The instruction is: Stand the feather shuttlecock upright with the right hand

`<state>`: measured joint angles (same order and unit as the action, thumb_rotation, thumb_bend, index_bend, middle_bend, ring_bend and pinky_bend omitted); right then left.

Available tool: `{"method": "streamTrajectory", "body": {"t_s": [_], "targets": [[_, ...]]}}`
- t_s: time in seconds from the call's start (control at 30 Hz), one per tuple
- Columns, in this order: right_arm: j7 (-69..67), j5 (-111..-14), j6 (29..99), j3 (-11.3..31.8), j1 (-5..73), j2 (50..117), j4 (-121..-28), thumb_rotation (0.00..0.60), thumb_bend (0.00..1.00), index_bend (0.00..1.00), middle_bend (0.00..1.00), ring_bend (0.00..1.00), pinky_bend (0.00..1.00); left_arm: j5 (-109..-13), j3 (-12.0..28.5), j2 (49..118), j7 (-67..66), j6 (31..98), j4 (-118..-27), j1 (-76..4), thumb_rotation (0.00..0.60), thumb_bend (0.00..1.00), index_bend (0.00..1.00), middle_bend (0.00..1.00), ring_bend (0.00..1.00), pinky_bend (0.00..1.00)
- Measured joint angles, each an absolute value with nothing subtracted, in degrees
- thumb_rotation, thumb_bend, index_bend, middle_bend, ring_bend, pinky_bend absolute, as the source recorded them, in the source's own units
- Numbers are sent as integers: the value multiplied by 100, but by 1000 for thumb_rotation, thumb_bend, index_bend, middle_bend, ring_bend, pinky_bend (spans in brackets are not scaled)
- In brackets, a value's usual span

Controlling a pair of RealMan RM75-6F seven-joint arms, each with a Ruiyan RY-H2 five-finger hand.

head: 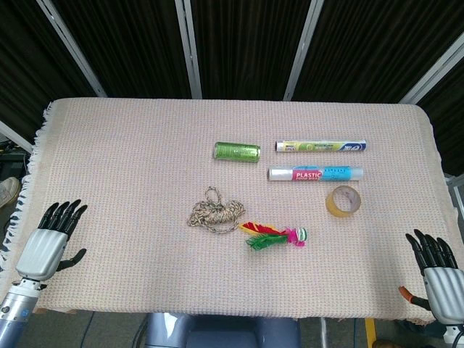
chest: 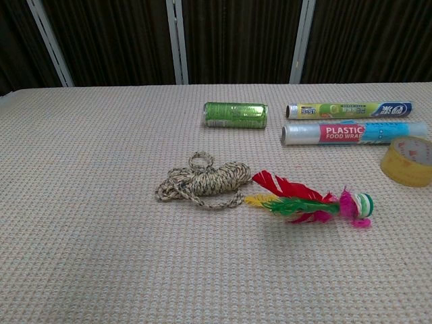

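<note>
Your right hand (head: pixel 437 270) waits spread and empty at lower right. The feather shuttlecock (head: pixel 274 236) lies flat at lower centre, base rightward; pinch near the base, clear of the rope (head: pixel 214 211).

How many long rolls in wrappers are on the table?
2. The green-labelled roll lies at the far right; the PLASTIC roll lies just in front of it, beside the tape ring. None looks hidden.

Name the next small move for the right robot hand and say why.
Probably reach the right robot hand in toward the feather shuttlecock: it lies on its side, base toward that hand, which rests open at the table edge, holding nothing.
</note>
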<state>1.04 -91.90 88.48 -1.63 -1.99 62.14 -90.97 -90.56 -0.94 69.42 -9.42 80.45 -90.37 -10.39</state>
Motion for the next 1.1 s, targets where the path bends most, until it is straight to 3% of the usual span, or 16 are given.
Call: {"method": "streamTrajectory", "body": {"t_s": [0.3,0.53,0.63,1.1], "targets": [[57,-9266,8716,-140,-68,6339,-9044,600,68,25,0,0,0,-9016,-96,6964,-1009,7999,-9111,-1043,600,256,0,0,0,0],[44,-9750,8352,-147,371,6624,-9023,600,119,279,0,0,0,-9053,-82,6928,-874,8022,-9122,-1060,600,254,0,0,0,0],[56,-9895,8126,-137,618,6789,-9096,600,143,333,0,0,0,-9049,-86,6889,-754,7984,-9112,-1078,600,254,0,0,0,0],[845,-9841,7173,50,1319,7511,-9449,600,152,339,0,0,0,-8965,-61,6773,-412,7858,-9059,-1140,600,255,0,0,0,0]]}}
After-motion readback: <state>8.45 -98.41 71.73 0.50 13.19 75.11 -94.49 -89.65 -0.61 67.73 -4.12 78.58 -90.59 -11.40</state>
